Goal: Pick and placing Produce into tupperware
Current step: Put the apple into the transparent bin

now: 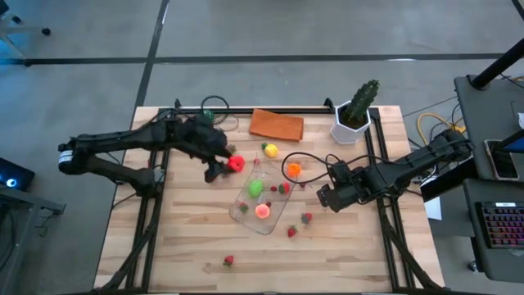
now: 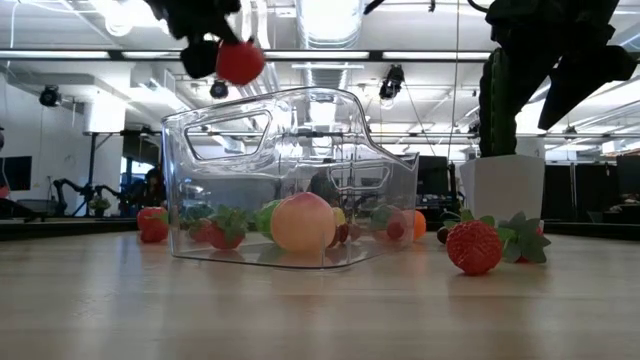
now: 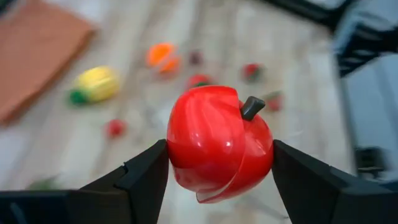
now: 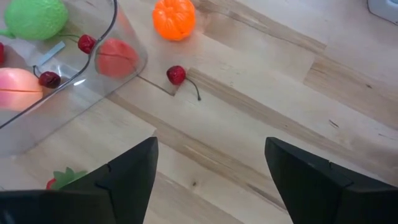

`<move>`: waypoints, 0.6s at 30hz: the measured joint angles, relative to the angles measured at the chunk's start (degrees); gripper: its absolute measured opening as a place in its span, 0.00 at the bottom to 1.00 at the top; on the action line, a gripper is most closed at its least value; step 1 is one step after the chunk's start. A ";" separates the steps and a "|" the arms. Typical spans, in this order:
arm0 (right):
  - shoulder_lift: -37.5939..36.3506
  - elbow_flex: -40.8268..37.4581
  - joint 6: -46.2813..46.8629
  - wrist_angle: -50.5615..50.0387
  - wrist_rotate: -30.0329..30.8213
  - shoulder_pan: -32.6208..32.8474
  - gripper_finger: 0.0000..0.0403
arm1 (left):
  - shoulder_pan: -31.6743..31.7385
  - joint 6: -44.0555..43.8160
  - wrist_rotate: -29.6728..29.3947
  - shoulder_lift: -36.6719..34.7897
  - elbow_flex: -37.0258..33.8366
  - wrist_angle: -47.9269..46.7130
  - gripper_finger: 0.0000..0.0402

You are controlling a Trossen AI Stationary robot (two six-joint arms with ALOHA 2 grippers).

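Red apple [image 3: 219,142]: pinched in left claw [image 1: 223,166], just left of tupperware [image 1: 246,215].
Right claw [image 1: 327,197]: spread, empty, waiting right.
Advice: carry over rim, release low.

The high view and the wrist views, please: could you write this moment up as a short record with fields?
left gripper: shut on the red apple, lifted clear of the table beside the container's far end
right gripper: open, empty, over bare wood near the container
tupperware: clear, lying at a slant mid-table
inside it: green fruit, peach, cherries
still outside: orange, yellow fruit, strawberry, loose cherry
other items: orange cloth, potted cactus
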 joint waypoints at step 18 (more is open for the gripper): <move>0.02 0.11 -2.14 4.31 -3.08 1.80 0.75 | -12.25 -12.41 2.57 21.53 0.50 11.54 0.68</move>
